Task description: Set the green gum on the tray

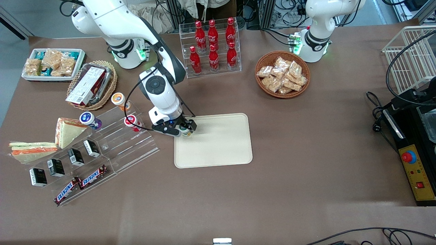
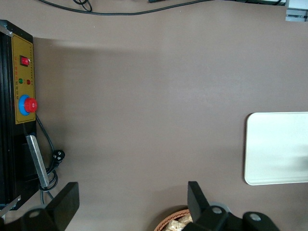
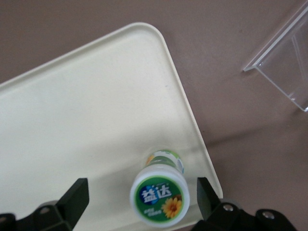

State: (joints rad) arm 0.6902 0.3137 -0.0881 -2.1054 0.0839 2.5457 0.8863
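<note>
While my right arm reaches low over the tray (image 1: 218, 146), I see its gripper (image 1: 185, 128) spread wide, straddling the upright green gum (image 3: 159, 194) without touching.

Toward the working arm's end of the brown table: clear acrylic stepped stand (image 1: 133, 147) carrying purple-bodied (image 1: 90, 120), red-bodied (image 1: 132, 123) and orange-bodied (image 1: 119, 100) gum bottles, small black cartons (image 1: 75, 157) and two Snickers bars (image 1: 81, 184). Farther from the camera: clear rack of red cola bottles (image 1: 213, 44). Toward the parked arm's end: round wicker basket of snack packets (image 1: 282, 75), yellow control box with red button (image 1: 416, 172).
</note>
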